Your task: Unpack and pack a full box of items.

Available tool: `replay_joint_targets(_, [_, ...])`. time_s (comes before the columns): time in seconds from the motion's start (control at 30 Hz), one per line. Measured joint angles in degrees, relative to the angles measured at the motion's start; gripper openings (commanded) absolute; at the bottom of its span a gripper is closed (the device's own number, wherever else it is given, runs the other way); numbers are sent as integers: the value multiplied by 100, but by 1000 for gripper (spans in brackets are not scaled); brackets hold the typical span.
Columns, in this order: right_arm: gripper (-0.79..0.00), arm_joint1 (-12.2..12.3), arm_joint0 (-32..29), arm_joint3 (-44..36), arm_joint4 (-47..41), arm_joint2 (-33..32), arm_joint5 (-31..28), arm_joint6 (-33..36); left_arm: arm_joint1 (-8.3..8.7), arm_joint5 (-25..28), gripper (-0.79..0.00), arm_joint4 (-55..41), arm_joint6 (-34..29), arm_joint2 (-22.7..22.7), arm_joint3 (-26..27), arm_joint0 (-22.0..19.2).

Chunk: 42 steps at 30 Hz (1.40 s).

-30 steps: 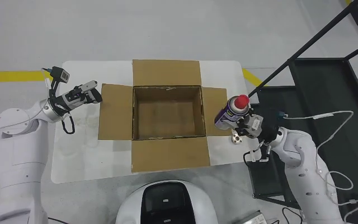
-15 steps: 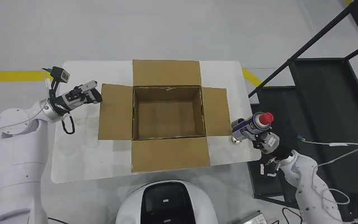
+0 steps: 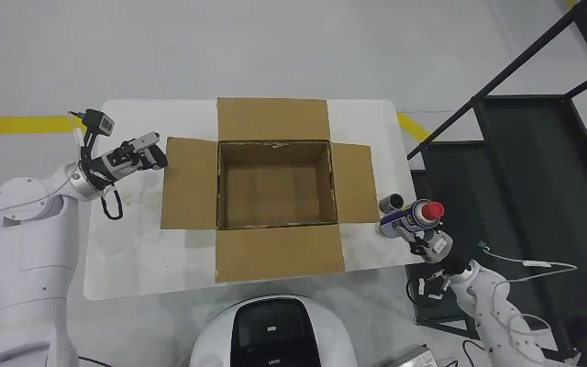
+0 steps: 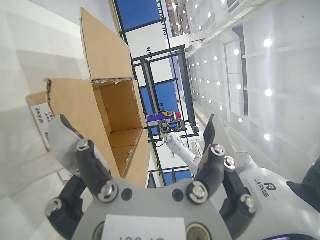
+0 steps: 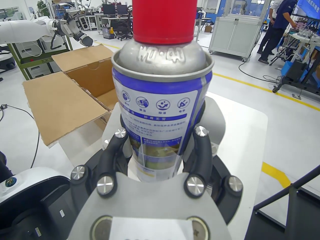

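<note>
An open cardboard box (image 3: 272, 117) stands mid-table with its flaps spread flat and its inside bare. My right gripper (image 3: 415, 226) is shut on a blue spray can (image 3: 415, 214) with a red cap, held upright over the table's front right corner, just right of the box's right flap. The right wrist view has the can (image 5: 160, 96) filling the space between my fingers (image 5: 200, 138). I cannot tell whether its base touches the table. My left gripper (image 3: 156, 151) hangs open and holds nothing left of the box's left flap; its own view looks past its gripper (image 4: 132, 123) to the box (image 4: 110, 106) and the can (image 4: 162, 118).
The white table (image 3: 138, 239) has a bare strip left of the box, and a small dark cylinder stands on the strip to the right. A dark metal rack (image 3: 514, 183) stands close to the table's right edge, beside my right arm. The box (image 5: 62, 96) lies just off the can's side.
My right gripper has carried the can from beside the box's right flap outward and toward the table's front right corner, lower down. The left arm has stayed still.
</note>
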<state>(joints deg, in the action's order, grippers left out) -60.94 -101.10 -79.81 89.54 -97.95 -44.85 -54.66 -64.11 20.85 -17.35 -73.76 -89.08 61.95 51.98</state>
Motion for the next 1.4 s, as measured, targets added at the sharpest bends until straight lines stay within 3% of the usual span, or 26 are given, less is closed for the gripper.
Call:
replay_joint_targets(0.23, [-785, -5, 1, 3, -38, 11, 30, 37, 0, 0, 0, 0, 0, 0, 0, 0])
replay_joint_targets(0.33, [-785, -29, -22, 120, -252, 64, 228, 143, 0, 0, 0, 0, 0, 0, 0, 0])
replay_joint_targets(0.43, [-785, -47, -49, 374, -72, 180, 621, -237, 0, 0, 0, 0, 0, 0, 0, 0])
replay_joint_targets(0.57, [-785, -82, 64, 1173, 568, 599, 1198, -1106, 0, 0, 0, 0, 0, 0, 0, 0])
replay_joint_targets(0.77, [-785, -157, 525, 2378, 740, 1099, 1542, -1898, 0, 0, 0, 0, 0, 0, 0, 0])
replay_joint_targets(1.07, [-785, -301, 1275, 3575, 944, 1732, 2055, -2263, 0, 0, 0, 0, 0, 0, 0, 0])
replay_joint_targets(1.4, [-785, -429, 1804, 4299, 955, 2184, 2267, -2524, 0, 0, 0, 0, 0, 0, 0, 0])
